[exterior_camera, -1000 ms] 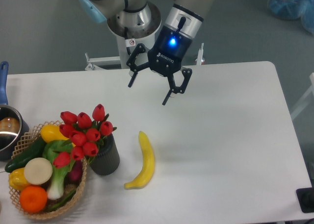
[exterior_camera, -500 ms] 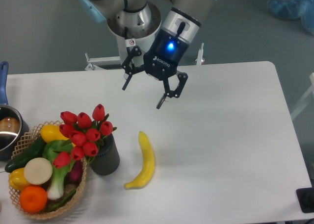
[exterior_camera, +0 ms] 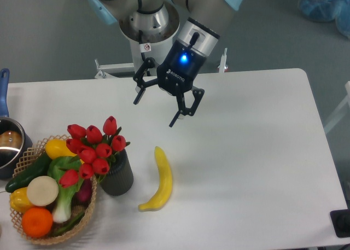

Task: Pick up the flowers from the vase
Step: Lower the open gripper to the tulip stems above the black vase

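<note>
Here the tool (exterior_camera: 153, 111) hangs above the white worktop (exterior_camera: 246, 151) with its fingers spread wide, holding nothing. The red tulips (exterior_camera: 94, 149) stand in the dark ribbed vase (exterior_camera: 117, 176), touching the wicker basket (exterior_camera: 87, 217), with a banana (exterior_camera: 158, 179) just beside the vase.

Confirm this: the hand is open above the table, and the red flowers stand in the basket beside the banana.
Not quite. The camera view shows the flowers standing in the dark vase, not the basket. The hand is open above the table, and the banana lies beside the vase.
</note>
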Action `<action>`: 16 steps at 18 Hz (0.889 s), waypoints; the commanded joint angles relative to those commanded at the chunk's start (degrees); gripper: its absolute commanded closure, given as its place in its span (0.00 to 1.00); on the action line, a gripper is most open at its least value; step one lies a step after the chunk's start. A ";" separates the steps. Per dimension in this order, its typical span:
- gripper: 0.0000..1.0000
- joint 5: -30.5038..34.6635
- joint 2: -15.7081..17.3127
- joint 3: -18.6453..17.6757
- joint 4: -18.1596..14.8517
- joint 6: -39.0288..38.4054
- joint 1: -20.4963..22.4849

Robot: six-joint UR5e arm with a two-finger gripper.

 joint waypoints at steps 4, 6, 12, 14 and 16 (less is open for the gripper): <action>0.00 -2.36 -0.09 -1.75 1.22 2.04 -2.54; 0.00 -7.36 -1.92 -1.85 2.81 2.21 -2.64; 0.00 -10.90 -3.52 -1.67 2.90 2.39 -2.20; 0.00 -10.64 -3.52 -1.85 2.99 4.75 -2.20; 0.00 -10.64 -4.39 -1.76 2.90 5.82 -2.29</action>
